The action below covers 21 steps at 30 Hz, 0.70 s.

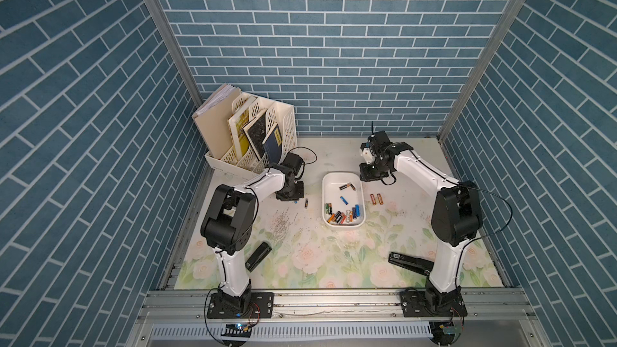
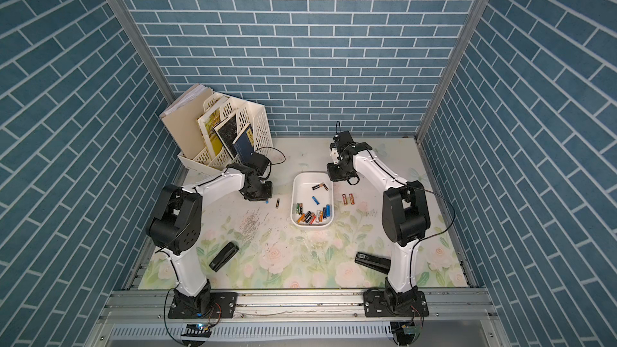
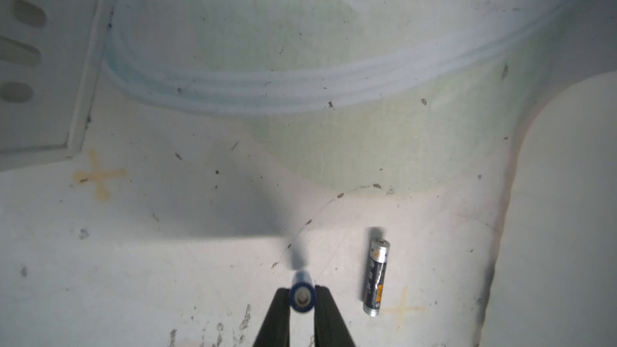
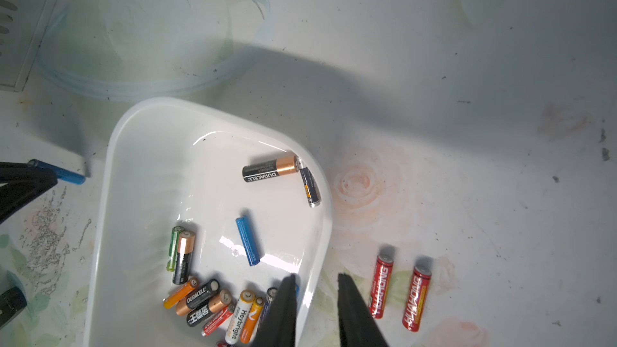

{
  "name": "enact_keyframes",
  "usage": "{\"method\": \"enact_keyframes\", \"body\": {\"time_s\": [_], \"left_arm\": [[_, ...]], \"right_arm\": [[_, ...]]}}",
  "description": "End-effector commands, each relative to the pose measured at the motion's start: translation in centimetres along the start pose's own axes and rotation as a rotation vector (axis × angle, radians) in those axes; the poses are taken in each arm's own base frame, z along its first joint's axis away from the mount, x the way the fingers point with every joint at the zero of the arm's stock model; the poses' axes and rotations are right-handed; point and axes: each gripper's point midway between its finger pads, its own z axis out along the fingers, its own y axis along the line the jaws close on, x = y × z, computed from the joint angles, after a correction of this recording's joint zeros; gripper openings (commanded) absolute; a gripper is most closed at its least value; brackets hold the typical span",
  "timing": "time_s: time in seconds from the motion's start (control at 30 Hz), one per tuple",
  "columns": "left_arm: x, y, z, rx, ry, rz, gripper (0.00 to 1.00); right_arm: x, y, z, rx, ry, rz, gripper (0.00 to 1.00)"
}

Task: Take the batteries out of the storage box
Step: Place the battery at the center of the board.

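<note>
Left claw [image 3: 302, 290] clamped on a blue battery [image 3: 302, 300], low over the counter [image 3: 167, 262], left of the storage box [image 1: 334, 183]. A black battery [image 3: 376, 278] lies just beside it. Right claw [image 4: 315, 278] apart and empty, above the box's right rim. We see most batteries [image 1: 342, 216] in the box's near end, and two red ones [image 1: 376, 199] on the counter to its right.

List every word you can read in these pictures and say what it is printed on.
"DURACELL": black-and-copper battery in the storage box.
"Heybright": white battery in the box.
"HUAHONG": two red batteries on the table.
Book covers and stapler label: too small to read.
</note>
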Motion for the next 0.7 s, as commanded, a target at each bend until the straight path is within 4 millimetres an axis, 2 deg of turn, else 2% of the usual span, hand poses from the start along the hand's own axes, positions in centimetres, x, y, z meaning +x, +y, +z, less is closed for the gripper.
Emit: {"method": "enact_keyframes", "body": {"time_s": [0.0,0.3,0.67], "left_arm": [[0.1,0.2,0.7,0.002,0.011,0.013,0.2],[0.6,0.1,1.9,0.006,0.032,0.016,0.19],[0.1,-0.2,3.2,0.008,0.045,0.03,0.19]], "right_arm": [[-0.2,0.1,-0.2,0.014,0.008,0.017,0.26],[-0.1,0.0,-0.1,0.02,0.012,0.015,0.26],[-0.2,-0.1,0.0,0.024,0.014,0.016,0.26]]}}
